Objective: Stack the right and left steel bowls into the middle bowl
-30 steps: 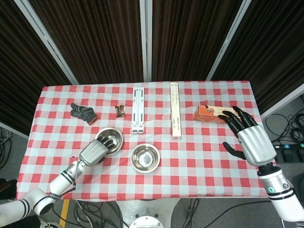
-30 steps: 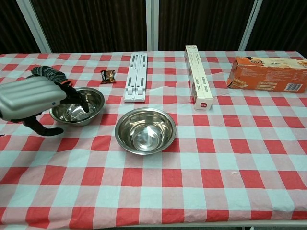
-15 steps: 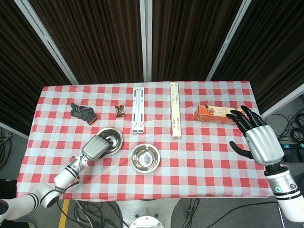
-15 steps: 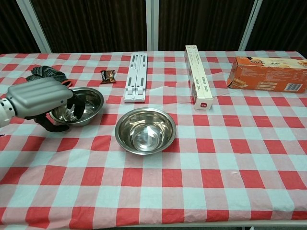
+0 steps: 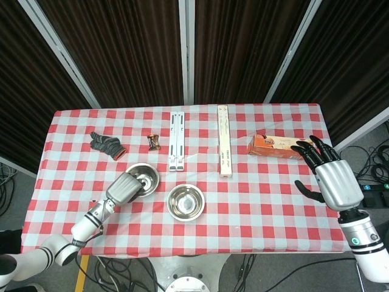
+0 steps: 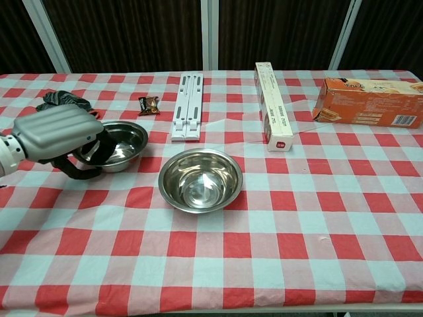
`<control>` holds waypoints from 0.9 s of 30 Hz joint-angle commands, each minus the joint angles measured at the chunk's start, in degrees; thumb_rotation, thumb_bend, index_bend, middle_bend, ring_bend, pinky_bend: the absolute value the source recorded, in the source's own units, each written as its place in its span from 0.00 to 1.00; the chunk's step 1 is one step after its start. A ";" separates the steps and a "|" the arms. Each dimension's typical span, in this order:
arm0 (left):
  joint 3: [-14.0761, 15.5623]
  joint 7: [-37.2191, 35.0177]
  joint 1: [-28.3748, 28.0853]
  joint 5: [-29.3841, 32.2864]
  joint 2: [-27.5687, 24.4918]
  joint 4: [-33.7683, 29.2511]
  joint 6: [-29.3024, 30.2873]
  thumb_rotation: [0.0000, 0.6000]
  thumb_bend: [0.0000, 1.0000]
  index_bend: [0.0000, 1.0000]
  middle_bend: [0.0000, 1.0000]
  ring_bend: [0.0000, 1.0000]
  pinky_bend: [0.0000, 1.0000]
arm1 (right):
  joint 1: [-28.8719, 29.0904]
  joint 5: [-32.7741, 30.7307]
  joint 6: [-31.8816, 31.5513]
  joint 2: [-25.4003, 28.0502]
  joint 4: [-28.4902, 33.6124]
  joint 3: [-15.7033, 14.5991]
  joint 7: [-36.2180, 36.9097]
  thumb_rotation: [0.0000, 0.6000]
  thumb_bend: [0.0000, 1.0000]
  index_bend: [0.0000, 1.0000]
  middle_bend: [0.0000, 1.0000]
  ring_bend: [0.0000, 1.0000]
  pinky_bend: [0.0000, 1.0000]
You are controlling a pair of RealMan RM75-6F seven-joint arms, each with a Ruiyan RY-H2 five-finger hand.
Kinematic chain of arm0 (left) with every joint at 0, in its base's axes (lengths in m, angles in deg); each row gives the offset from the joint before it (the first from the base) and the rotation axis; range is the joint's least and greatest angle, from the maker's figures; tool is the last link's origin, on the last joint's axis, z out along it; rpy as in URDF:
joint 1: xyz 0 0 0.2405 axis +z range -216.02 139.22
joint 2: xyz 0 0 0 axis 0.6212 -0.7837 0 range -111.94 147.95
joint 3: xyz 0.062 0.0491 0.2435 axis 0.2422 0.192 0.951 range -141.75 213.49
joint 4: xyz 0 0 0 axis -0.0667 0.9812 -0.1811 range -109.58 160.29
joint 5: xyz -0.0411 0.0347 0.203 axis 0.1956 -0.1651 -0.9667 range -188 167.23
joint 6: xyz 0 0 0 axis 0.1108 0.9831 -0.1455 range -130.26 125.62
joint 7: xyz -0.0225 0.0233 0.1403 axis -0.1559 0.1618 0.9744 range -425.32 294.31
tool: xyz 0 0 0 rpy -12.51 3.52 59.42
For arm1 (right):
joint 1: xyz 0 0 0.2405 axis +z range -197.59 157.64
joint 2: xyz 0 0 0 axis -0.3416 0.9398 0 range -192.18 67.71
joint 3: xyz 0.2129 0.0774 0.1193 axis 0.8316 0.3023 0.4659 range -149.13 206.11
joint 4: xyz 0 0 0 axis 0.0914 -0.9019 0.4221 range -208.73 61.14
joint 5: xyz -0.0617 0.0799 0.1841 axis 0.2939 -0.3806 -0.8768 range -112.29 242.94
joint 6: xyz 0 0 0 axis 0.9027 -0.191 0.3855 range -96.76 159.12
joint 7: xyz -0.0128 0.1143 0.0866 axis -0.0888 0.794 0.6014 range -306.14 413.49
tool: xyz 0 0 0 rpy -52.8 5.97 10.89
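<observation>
On the table, red-and-white checked cloth, two steel bowls show. Left bowl sits near the left edge; middle bowl sits close by to its right, nearer the front, upright, nothing inside it. No third bowl visible in either view.

Left hand is at the near-left rim of the left bowl, fingers reaching over the rim into the bowl, thumb curled below outside the wall. Looks like a grip on the rim, bowl pinched between thumb and fingers; bowl bottom appears to rest on the table.

Right hand hangs off the right edge of the table in the head view, fingers spread, holding nothing; chest view doesn't show it.

Other items along the back: dark glove far left, small snack packet, white folding stand, long narrow box, orange carton far right. Glove lies just behind the left hand in the chest view.
</observation>
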 commanded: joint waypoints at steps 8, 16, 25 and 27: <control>0.30 1.10 -0.98 0.40 -1.06 -2.56 -0.22 1.00 0.33 0.71 0.72 0.65 0.73 | -0.41 -0.17 -0.39 -0.34 0.03 0.26 -0.79 1.00 0.20 0.16 0.15 0.04 0.17; 0.47 4.63 -1.04 -0.76 -4.68 -10.27 2.36 1.00 0.33 0.71 0.73 0.66 0.73 | -0.20 -0.67 -0.59 -0.68 -0.04 1.08 -0.98 1.00 0.20 0.16 0.15 0.04 0.17; 0.57 17.47 -1.63 -1.51 -9.86 -30.11 1.38 1.00 0.34 0.71 0.73 0.66 0.73 | 0.85 -2.21 -0.36 -1.12 0.43 2.85 -0.68 1.00 0.20 0.16 0.15 0.04 0.17; 0.28 20.31 -2.09 -1.02 -9.56 -32.72 0.16 1.00 0.34 0.71 0.73 0.66 0.73 | 0.66 -2.17 -0.62 -1.18 0.43 2.85 -0.40 1.00 0.20 0.16 0.15 0.04 0.17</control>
